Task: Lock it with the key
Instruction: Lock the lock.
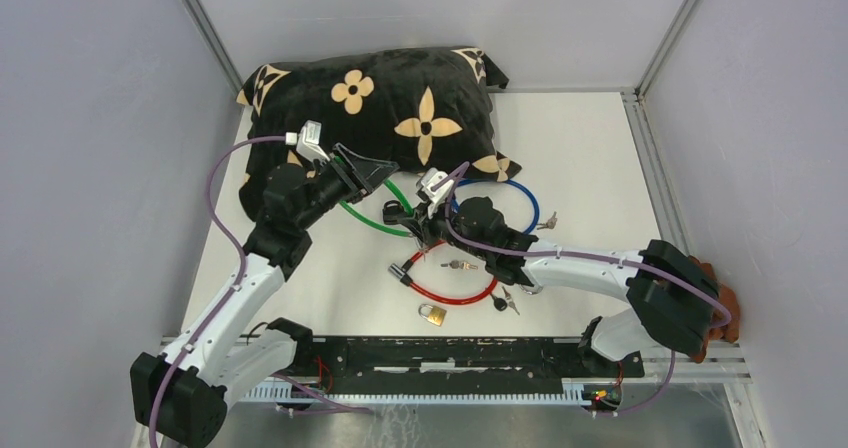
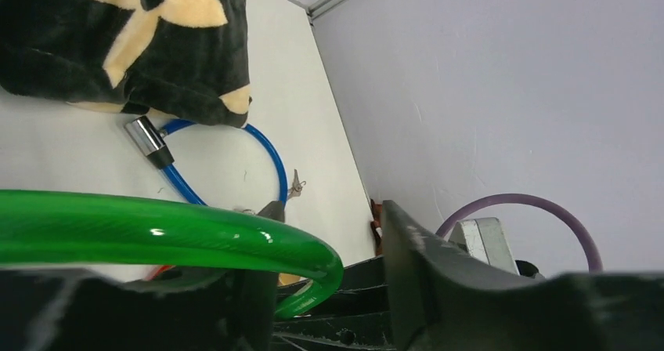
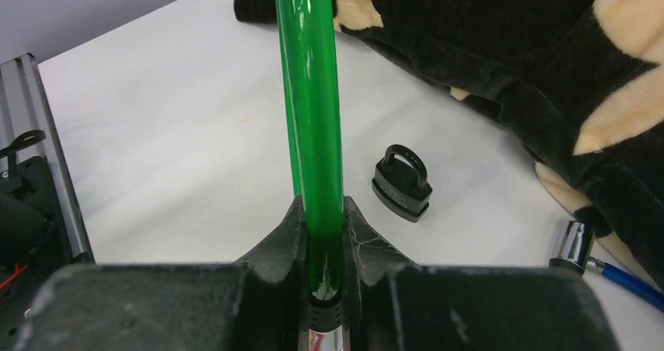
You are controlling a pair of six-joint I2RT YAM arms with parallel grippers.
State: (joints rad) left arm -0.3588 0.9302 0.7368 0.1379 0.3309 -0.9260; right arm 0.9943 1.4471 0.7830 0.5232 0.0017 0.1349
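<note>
A green cable lock (image 1: 362, 214) is held up in a loop above the white table (image 1: 590, 158). My right gripper (image 3: 322, 210) is shut on the green cable (image 3: 310, 92) just above its black and chrome end; in the top view my right gripper (image 1: 420, 222) sits at mid-table. My left gripper (image 2: 329, 211) is half open, and the green cable (image 2: 156, 229) crosses its left finger and curves into the gap. In the top view my left gripper (image 1: 374, 176) is at the pillow's front edge. A small key (image 1: 460, 265) lies inside the red loop.
A black flowered pillow (image 1: 400, 98) fills the back. A black padlock (image 3: 402, 183), a blue cable lock (image 1: 522, 200) with keys (image 1: 548, 221), a red cable lock (image 1: 450, 290) with black-headed keys (image 1: 505, 302) and a brass padlock (image 1: 433, 314) lie around.
</note>
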